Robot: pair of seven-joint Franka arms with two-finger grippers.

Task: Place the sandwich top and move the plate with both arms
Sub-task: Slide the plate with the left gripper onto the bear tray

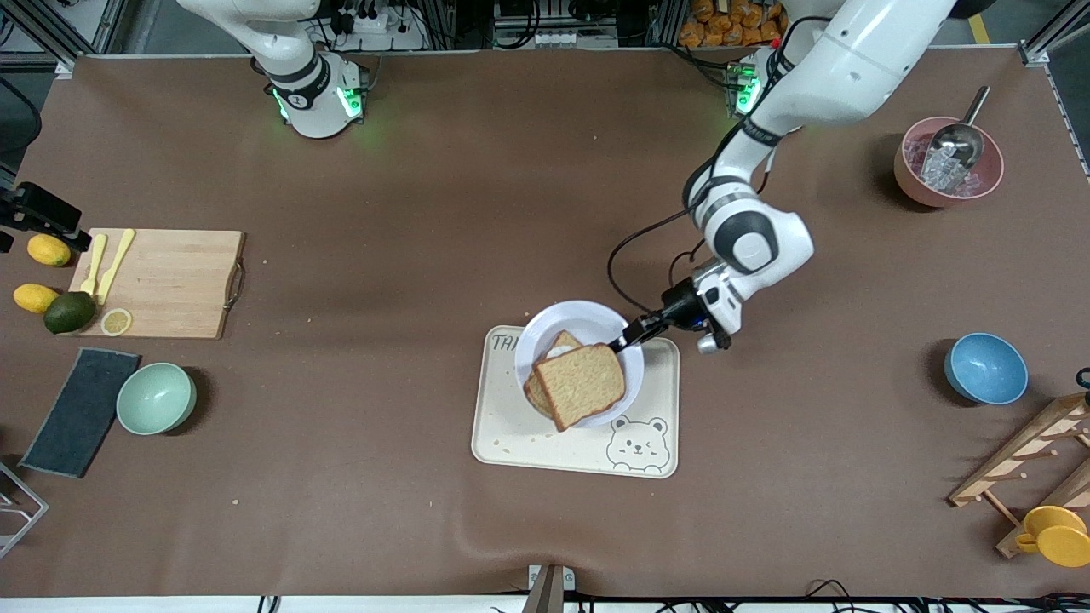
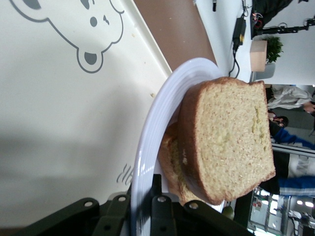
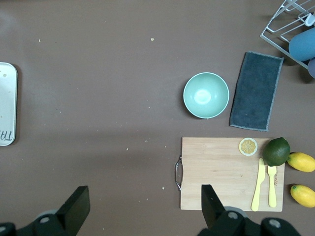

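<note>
The sandwich top (image 1: 581,383) lies on a lower bread slice (image 1: 538,393) on the white plate (image 1: 579,319), which sits over the cream bear tray (image 1: 545,443). My left gripper (image 1: 620,343) is shut on the plate's rim at the side toward the left arm's end. In the left wrist view the fingers (image 2: 165,206) pinch the plate's rim (image 2: 162,103), with the sandwich top (image 2: 231,142) leaning over the lower slice (image 2: 170,162). My right gripper (image 3: 142,206) is open and empty, high over bare table by the cutting board (image 3: 221,172); its fingers show at the left edge of the front view.
A cutting board (image 1: 162,281) with lemons, an avocado and yellow cutlery, a mint bowl (image 1: 156,398) and a dark cloth (image 1: 81,413) lie at the right arm's end. A blue bowl (image 1: 985,368), a pink bowl with a scoop (image 1: 948,162) and a wooden rack (image 1: 1030,460) stand at the left arm's end.
</note>
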